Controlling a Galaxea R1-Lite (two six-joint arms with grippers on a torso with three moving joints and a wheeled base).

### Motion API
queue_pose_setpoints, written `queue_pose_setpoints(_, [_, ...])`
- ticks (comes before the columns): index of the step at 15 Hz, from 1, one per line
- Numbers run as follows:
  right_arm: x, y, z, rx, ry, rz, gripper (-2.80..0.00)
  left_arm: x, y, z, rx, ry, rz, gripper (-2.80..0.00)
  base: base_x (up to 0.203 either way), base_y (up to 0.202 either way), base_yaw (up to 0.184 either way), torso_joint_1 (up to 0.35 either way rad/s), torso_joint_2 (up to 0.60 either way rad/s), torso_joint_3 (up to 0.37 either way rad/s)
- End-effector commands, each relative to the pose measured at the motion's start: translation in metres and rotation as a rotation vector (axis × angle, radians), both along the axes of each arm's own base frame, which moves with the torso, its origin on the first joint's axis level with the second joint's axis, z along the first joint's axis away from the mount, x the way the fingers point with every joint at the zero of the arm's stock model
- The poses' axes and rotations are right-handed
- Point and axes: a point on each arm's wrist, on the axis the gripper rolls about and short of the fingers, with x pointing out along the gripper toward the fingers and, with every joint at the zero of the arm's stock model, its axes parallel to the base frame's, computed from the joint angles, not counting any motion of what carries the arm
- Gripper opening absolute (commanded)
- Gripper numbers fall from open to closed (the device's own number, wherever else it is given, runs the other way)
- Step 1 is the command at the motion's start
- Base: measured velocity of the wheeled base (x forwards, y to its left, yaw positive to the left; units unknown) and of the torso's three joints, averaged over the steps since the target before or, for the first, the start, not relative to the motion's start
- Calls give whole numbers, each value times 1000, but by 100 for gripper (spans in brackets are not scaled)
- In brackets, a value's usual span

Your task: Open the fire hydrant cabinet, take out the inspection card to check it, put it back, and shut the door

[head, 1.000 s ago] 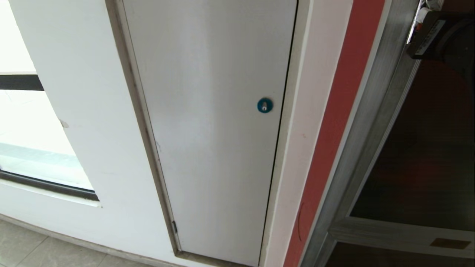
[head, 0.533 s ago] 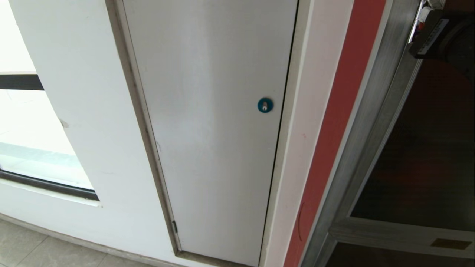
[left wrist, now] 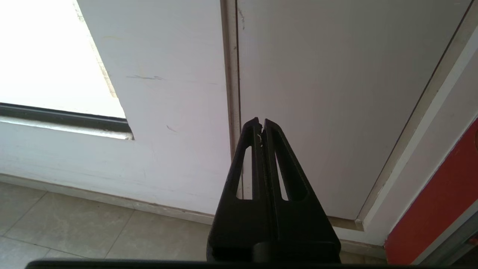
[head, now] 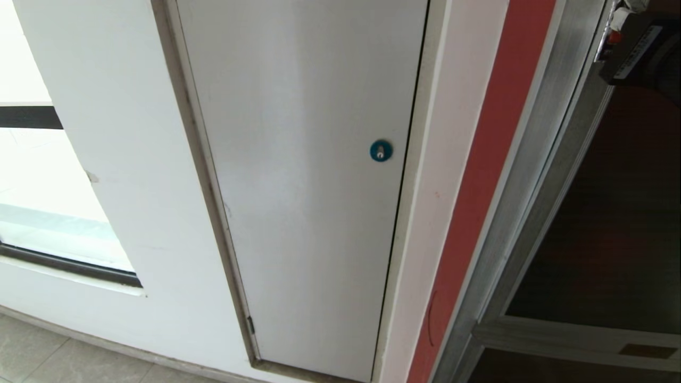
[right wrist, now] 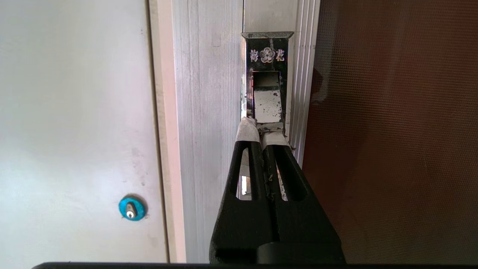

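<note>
The fire hydrant cabinet (head: 537,159) stands at the right, with a silver frame and dark glass. In the right wrist view my right gripper (right wrist: 263,133) is shut with nothing in it. Its white-taped fingertips (right wrist: 247,130) press against the lower edge of the metal latch (right wrist: 266,86) on the door (right wrist: 392,130) stile. In the head view that hand's black body (head: 638,48) shows at the top right corner. The left gripper (left wrist: 261,121) is shut and hangs low, facing the white wall near the floor. The inspection card is hidden.
A plain white door (head: 303,186) with a round blue lock (head: 380,150) fills the middle, left of a red wall strip (head: 479,186). A window (head: 48,202) is at far left and tiled floor (head: 32,356) lies below. The cabinet's lower dark panel (head: 585,372) sits under the door.
In the head view the right hand has moved a little to the right with the door's edge. The stile beside it has shifted slightly right too. The left arm is still.
</note>
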Motion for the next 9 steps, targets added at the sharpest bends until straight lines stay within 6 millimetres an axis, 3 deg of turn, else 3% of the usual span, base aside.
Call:
queue_pose_setpoints(1, [-10,-4,3,11,-22,-3,-280,1,0,-2,0,7,0,-280,0,0,0,0,0,0])
queue_pose_setpoints(9, [-27,-10,7,23,-47,1,-280,1,0,-2,0,7,0,-280,0,0,0,0,0,0])
